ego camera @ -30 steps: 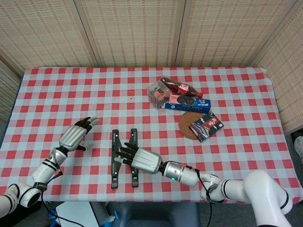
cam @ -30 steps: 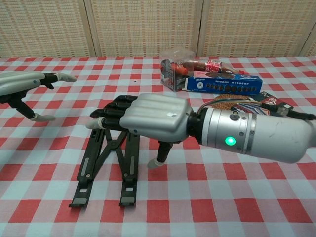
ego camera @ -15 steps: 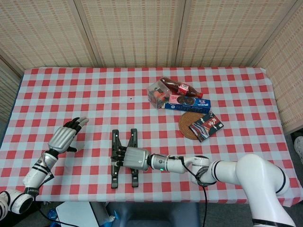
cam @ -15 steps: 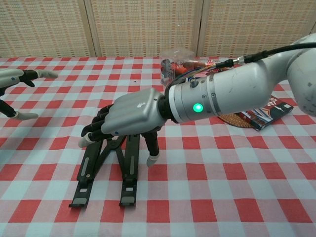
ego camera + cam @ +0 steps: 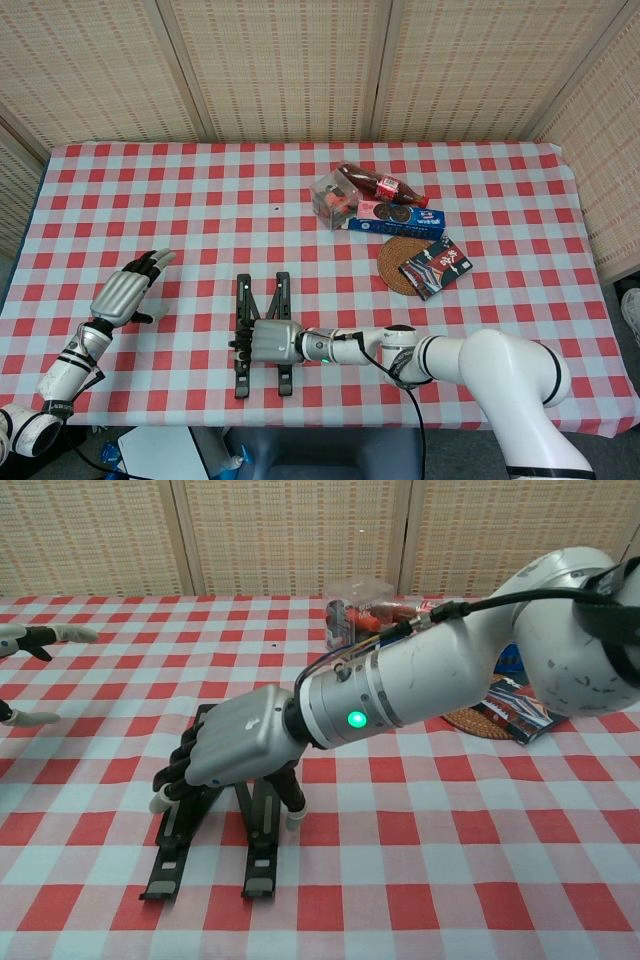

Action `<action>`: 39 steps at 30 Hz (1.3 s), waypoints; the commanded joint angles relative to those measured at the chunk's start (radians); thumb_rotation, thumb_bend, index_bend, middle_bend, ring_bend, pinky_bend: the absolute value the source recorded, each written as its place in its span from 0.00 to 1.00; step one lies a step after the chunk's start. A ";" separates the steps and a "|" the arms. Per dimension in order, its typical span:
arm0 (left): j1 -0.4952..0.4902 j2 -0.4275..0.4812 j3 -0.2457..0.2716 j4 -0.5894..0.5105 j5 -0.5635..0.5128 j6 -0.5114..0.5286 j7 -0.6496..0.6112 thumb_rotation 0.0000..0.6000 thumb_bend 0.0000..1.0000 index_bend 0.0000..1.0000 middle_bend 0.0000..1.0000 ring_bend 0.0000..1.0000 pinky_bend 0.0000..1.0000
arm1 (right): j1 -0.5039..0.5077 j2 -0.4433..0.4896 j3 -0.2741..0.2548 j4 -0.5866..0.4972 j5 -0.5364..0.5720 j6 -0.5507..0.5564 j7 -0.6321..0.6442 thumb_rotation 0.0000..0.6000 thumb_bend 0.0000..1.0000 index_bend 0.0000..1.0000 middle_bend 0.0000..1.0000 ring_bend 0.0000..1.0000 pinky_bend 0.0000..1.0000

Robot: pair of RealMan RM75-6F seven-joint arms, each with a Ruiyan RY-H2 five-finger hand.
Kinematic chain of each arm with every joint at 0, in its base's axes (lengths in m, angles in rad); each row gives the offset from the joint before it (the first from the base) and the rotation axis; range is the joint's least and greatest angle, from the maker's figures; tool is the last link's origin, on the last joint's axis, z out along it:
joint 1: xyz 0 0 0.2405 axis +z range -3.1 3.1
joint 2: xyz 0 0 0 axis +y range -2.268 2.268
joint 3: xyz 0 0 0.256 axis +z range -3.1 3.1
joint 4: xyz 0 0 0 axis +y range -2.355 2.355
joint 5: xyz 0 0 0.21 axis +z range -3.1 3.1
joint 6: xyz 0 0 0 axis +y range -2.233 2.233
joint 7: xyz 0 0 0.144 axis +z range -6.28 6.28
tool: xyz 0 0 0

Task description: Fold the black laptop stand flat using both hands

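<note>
The black laptop stand (image 5: 241, 372) lies near the table's front edge, its two rails (image 5: 262, 855) pointing toward me and joined by crossed links. My right hand (image 5: 268, 342) lies palm down on the stand's middle. Its fingers (image 5: 178, 770) curl over the left rail and its thumb (image 5: 293, 815) comes down outside the right rail, so it grips across both. Most of the crossed links are hidden under the palm (image 5: 235, 748). My left hand (image 5: 122, 295) hovers open well to the left of the stand, holding nothing; the chest view shows only its fingertips (image 5: 45, 635) at the left edge.
Behind and to the right stand a clear plastic box (image 5: 333, 195), a cola bottle (image 5: 380, 185) and a blue biscuit box (image 5: 395, 220). A round woven coaster (image 5: 395, 262) with a dark packet (image 5: 436, 266) lies right of centre. The red checked cloth (image 5: 150, 200) covers the table.
My right hand slid left and came down over the stand, its fingers now wrapped across both rails. My left hand drew away to the left and toward the front edge.
</note>
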 commanded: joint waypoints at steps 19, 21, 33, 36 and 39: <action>0.010 -0.014 -0.008 0.035 0.014 -0.003 -0.026 1.00 0.27 0.00 0.00 0.00 0.16 | 0.073 -0.046 -0.032 0.059 0.026 -0.039 0.045 1.00 0.00 0.00 0.00 0.00 0.00; 0.011 -0.014 -0.009 0.036 0.015 -0.002 -0.028 1.00 0.27 0.00 0.00 0.00 0.16 | 0.077 -0.049 -0.034 0.063 0.030 -0.039 0.052 1.00 0.00 0.00 0.00 0.00 0.00; 0.016 -0.018 -0.010 0.044 0.018 -0.003 -0.034 1.00 0.27 0.00 0.00 0.00 0.16 | 0.092 -0.071 -0.047 0.098 0.033 -0.009 0.099 1.00 0.06 0.12 0.22 0.00 0.00; 0.017 -0.018 -0.008 0.046 0.020 -0.005 -0.033 1.00 0.27 0.00 0.00 0.00 0.16 | 0.090 -0.076 -0.050 0.109 0.027 0.020 0.113 1.00 0.08 0.19 0.27 0.00 0.00; 0.018 -0.017 -0.009 0.045 0.021 -0.005 -0.033 1.00 0.27 0.00 0.00 0.00 0.16 | 0.081 -0.081 -0.055 0.124 0.021 0.055 0.127 1.00 0.10 0.29 0.34 0.00 0.00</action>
